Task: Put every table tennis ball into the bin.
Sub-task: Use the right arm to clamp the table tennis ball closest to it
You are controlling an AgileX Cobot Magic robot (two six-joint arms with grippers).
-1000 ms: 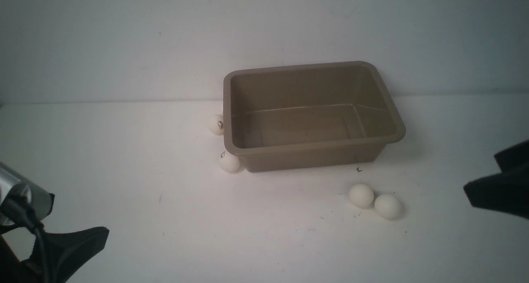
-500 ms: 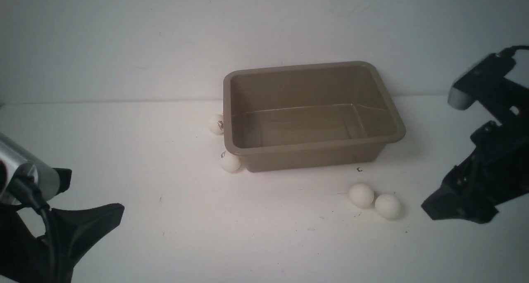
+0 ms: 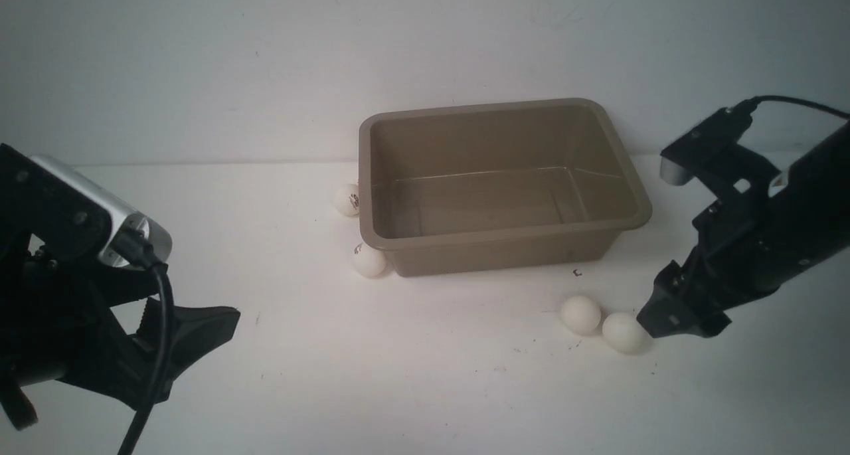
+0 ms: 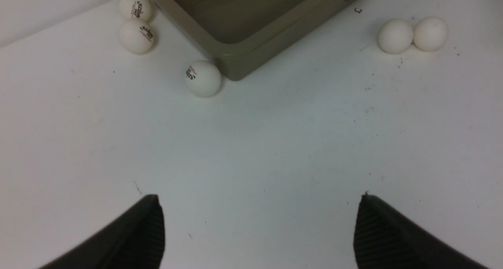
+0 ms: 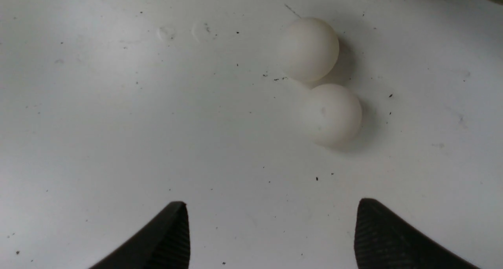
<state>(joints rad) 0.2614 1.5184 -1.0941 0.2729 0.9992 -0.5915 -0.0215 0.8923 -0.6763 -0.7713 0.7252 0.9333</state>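
Observation:
The taupe bin (image 3: 495, 237) stands empty at the table's middle back; its near corner shows in the left wrist view (image 4: 259, 45). Two logo balls (image 3: 346, 199) (image 3: 368, 260) lie against its left side. The left wrist view shows three logo balls there (image 4: 135, 5) (image 4: 136, 35) (image 4: 202, 78). Two plain balls (image 3: 580, 314) (image 3: 623, 332) touch each other in front of the bin's right end (image 5: 308, 49) (image 5: 331, 114). My right gripper (image 3: 667, 322) (image 5: 271, 225) is open, empty, just right of the plain pair. My left gripper (image 3: 199, 335) (image 4: 259, 222) is open and empty at the front left.
A white wall (image 3: 425, 56) rises right behind the bin. The white table (image 3: 425, 375) carries small dark specks, and a tiny brown scrap (image 3: 577, 273) lies near the bin's front right corner.
My right arm has swung in from the right edge and down toward the plain pair of balls. My left arm has dropped slightly and moved forward. The balls and bin have not moved.

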